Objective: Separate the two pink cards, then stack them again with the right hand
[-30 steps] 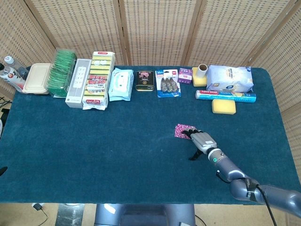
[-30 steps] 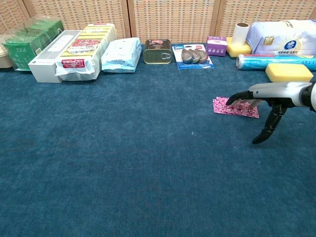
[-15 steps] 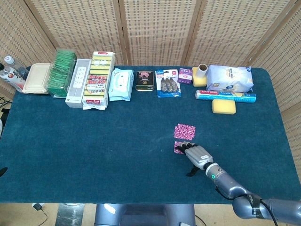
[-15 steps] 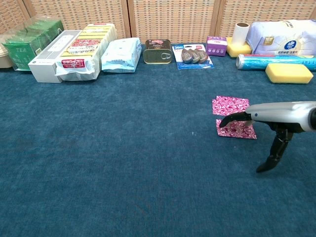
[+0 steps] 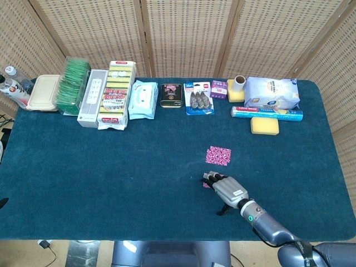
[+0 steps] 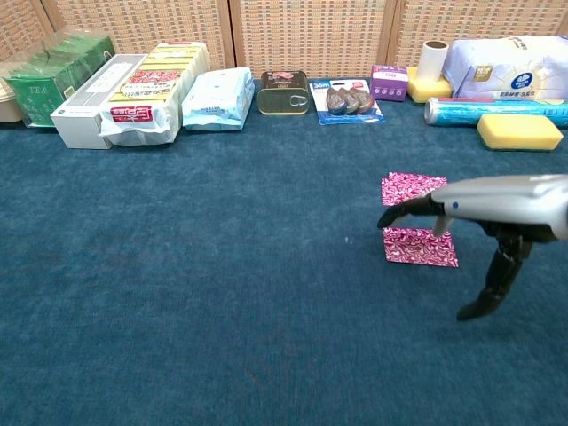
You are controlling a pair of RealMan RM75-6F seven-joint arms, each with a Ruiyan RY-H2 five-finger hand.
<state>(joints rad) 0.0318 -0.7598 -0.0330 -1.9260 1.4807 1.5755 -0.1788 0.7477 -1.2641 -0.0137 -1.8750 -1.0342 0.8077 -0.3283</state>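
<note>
Two pink patterned cards lie apart on the blue tablecloth. The far card (image 5: 218,155) (image 6: 408,188) lies flat and uncovered. The near card (image 6: 419,247) sits a short gap closer to me; in the head view my right hand (image 5: 227,191) (image 6: 493,202) hides nearly all of it. That hand reaches in from the right with its fingers (image 6: 401,213) stretched out over the near card's far edge and its thumb pointing down beside the card. It grips nothing, and I cannot tell whether the fingertips touch the card. Only a black fingertip of the left hand shows, at the head view's left edge.
Goods line the table's back edge: a yellow sponge (image 5: 264,126), a blue foil roll (image 5: 267,113), a white bag (image 5: 271,92), a blister pack (image 5: 198,99), a tin (image 5: 172,95), wipes (image 5: 143,100) and boxes (image 5: 114,94) at the left. The table's right edge (image 5: 334,144) is close to the arm.
The right hand slid the upper card off the stack and drew it toward me. The two cards, stacked a second ago, now lie with a gap between them.
</note>
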